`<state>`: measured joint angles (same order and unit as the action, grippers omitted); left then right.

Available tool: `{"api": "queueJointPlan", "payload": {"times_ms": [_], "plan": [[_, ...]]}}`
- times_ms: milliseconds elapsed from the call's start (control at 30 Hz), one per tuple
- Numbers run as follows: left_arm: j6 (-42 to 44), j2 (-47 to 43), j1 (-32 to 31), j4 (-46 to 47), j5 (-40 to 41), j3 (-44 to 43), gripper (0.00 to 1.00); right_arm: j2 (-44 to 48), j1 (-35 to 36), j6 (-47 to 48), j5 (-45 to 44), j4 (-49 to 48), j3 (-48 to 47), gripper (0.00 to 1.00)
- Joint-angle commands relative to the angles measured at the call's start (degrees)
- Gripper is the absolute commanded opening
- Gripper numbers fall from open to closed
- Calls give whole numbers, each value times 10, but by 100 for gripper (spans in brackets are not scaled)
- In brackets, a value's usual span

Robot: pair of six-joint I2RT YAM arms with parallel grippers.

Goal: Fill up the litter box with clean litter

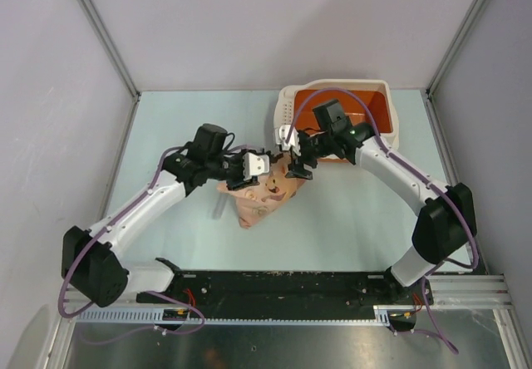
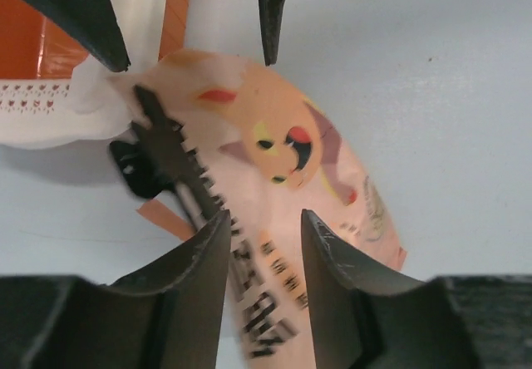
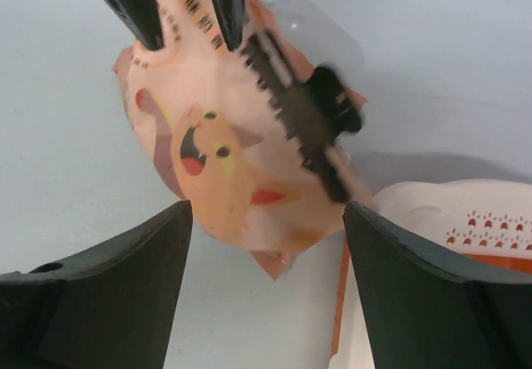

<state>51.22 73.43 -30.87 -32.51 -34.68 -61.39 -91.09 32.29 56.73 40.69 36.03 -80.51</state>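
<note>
- Top external: box [image 1: 349, 85] sits at the far side of the table [image 1: 349, 219], right of centre. It is cream outside and orange inside.
- Ledge [image 1: 287, 110]: white and perforated, at the box's left end. The right arm crosses over the box's near wall.
- Left wrist: box [image 2: 37, 103] shows at the upper left corner, ledge and orange floor both in view.
- Right wrist: box [image 3: 465, 211] shows at the lower right, with only the ledge corner and a strip of orange.
- Bag [image 1: 262, 194]: pink with a cartoon cat, lying on the table just off the box's near-left corner. Whether it touches the box cannot be told.
- Clip [image 2: 166, 157]: black and toothed, set across the bag [image 2: 283, 153] near its box-side end. It is blurred here and in the right wrist view [image 3: 312, 124].
- Left gripper [image 1: 258, 167]: over the bag's upper left. Its fingers are parted [image 2: 264, 223], with the printed surface visible in the gap and no clamp evident.
- Right gripper [image 1: 298, 157]: at the bag's upper right, next to the ledge. It is released, fingers spread wide [image 3: 266, 211], with the bag [image 3: 224, 153] lying untouched between them.
- Both grippers face each other across the bag, each seeing the other's fingertips [image 2: 195, 63] [image 3: 191, 43].
</note>
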Motion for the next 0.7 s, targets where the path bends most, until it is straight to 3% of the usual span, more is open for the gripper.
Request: {"api": "queueJointPlan", "payload": {"times_ms": [0,167,333,500,667], "plan": [[-121,-24,16,41,-12,35,48,-19,-9,8,14,-32,-21,79],[-208,-63,49,88,-10,89,57,-17,-7,-14,19,-64,-25,81],[-277,-102,104,121,-51,72,63,-28,-14,-46,16,-79,-34,82],[-346,-61,164,147,-48,75,77,-39,-18,-100,12,-104,-42,82],[-372,-6,165,183,-67,87,74,-33,-18,-160,-3,-126,-42,88]]}}
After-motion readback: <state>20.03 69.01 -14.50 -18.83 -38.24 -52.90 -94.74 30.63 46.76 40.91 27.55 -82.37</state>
